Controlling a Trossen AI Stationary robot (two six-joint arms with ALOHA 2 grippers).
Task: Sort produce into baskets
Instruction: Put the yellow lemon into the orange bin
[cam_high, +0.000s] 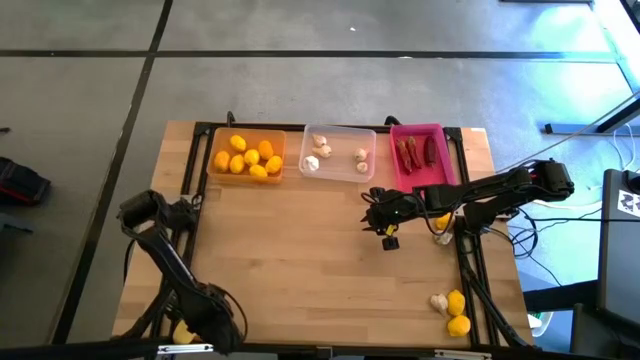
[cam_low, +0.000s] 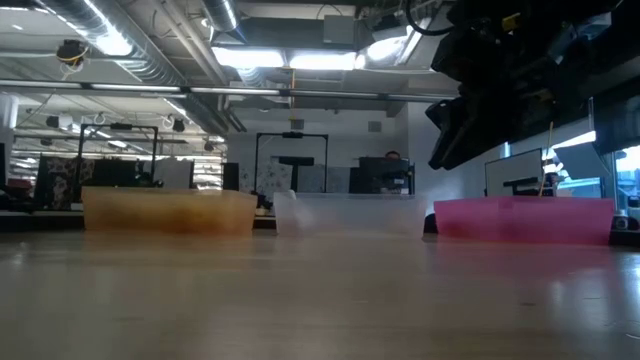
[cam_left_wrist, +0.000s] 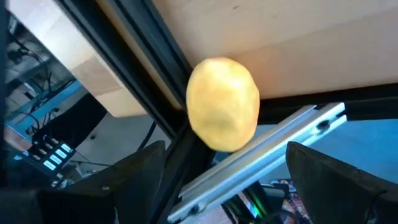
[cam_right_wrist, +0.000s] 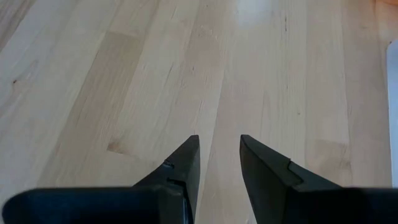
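Three baskets stand along the far edge: an orange one (cam_high: 247, 155) with several lemons, a clear one (cam_high: 338, 152) with garlic bulbs, and a pink one (cam_high: 420, 155) with dark red chilies. A yellow lemon (cam_left_wrist: 224, 102) lies at the table's near left corner (cam_high: 183, 333), beside the dark frame rail. My left gripper (cam_left_wrist: 227, 152) hangs over it, open, one finger on either side and short of it. My right gripper (cam_high: 372, 212) hovers over bare wood right of the middle, its fingers (cam_right_wrist: 186, 162) a narrow gap apart with nothing between them.
Two lemons (cam_high: 457, 312) and a garlic bulb (cam_high: 438, 301) lie near the near right corner. A yellow piece (cam_high: 440, 220) and a whitish one (cam_high: 440, 238) show under the right arm. The middle of the wooden table (cam_high: 300, 260) is bare. Dark frame rails run along the edges.
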